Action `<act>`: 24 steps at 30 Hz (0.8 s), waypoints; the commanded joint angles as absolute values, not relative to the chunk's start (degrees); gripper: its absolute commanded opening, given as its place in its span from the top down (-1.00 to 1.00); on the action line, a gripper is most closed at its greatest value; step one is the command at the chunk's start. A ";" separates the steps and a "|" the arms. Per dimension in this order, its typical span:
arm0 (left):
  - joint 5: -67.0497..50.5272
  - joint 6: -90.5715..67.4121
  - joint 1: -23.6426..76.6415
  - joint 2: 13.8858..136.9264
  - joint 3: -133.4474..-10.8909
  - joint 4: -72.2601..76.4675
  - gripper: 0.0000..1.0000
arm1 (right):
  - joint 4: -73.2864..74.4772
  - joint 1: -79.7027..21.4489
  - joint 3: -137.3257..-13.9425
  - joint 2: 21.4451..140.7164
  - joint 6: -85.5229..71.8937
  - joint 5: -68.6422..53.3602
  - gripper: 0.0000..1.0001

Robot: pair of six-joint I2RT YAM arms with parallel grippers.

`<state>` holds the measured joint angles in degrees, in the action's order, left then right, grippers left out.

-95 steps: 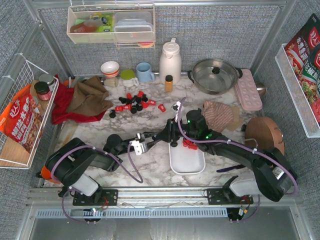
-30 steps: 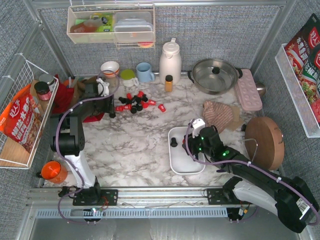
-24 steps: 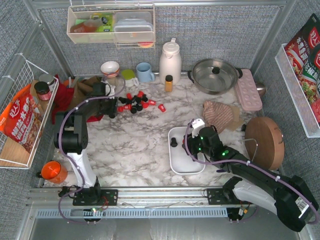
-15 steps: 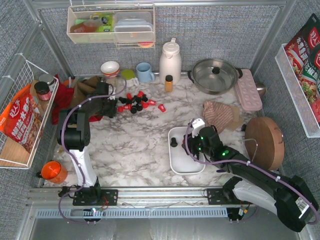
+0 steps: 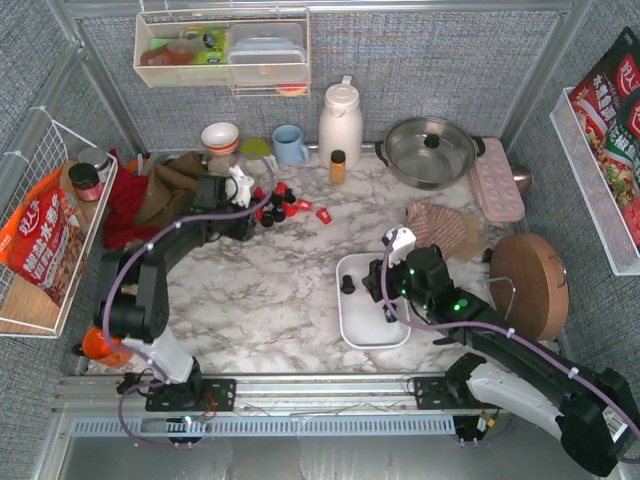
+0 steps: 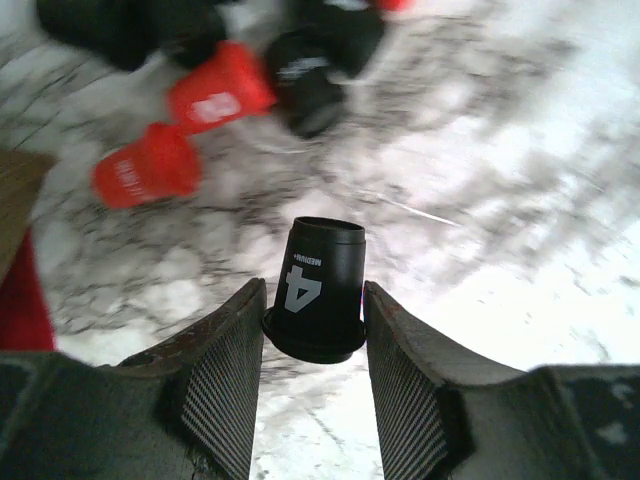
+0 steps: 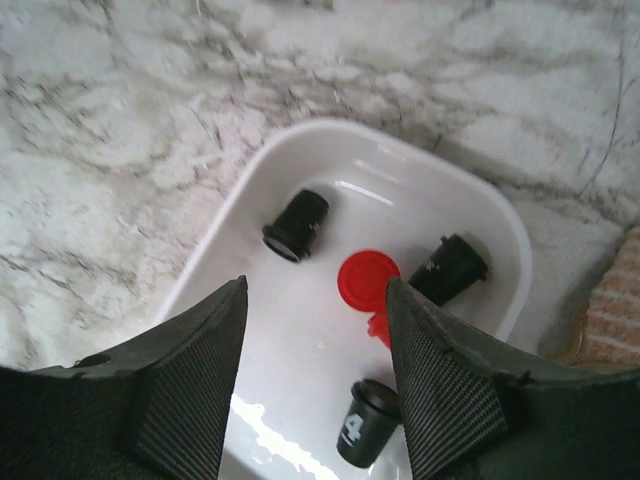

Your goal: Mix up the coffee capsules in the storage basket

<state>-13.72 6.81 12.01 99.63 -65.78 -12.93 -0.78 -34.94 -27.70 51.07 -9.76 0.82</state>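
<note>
R side first, nearest the bases. The right gripper (image 7: 315, 296) hangs over the storage basket (image 7: 250, 215), fingers spread wide w/ nothing between them. Five coffee capsules (image 7: 368, 280) lie on the basket floor under it:
- Two reds, one flat face up, just below the gap.
- One black on its side, ahead of one finger.
- One black beside the reds, ahead of the other finger. They are touching or nearly so; can't tell from this angle.
- One black marked "4", back toward the wrist.

So both colours are in, but only a few, and the mix is barely started by my read. The spread fingers over the middle probably mean the R arm is just clear of a drop, or is waiting there so the basket stays reachable.

Further out, the left gripper (image 6: 315, 312) is clamped on a black capsule (image 6: 322, 280), also marked "4". The pads pinch its flanged end and the narrower body points away from the palm. That grip makes sense, since the rim is the widest part and gives the ribbed pads something to bite. It looks lifted off the table (image 5: 270, 290), though the wrist view is smeared.

Beyond the L fingertips sit the loose capsules (image 5: 280, 205), red and black jumbled together. Two reds and a black are closest. They are well apart from the basket, so each one needs a carry toward the R arm.
</note>
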 commanded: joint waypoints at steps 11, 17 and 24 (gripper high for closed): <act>-43.69 27.10 28.81 76.13 -29.53 43.10 0.03 | -9.97 -35.34 -39.98 61.79 -25.40 -13.39 -0.28; -43.33 29.27 34.29 76.44 -29.25 41.41 0.01 | -21.45 -37.47 -40.31 69.64 -31.68 -17.48 -0.28; -44.06 30.40 35.99 77.78 -30.12 39.30 0.01 | -27.22 -38.33 -40.53 74.72 -32.88 -16.97 -0.27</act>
<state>-42.59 28.97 35.48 77.47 -29.61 38.87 -20.95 -38.20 -39.86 73.19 -31.24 -16.32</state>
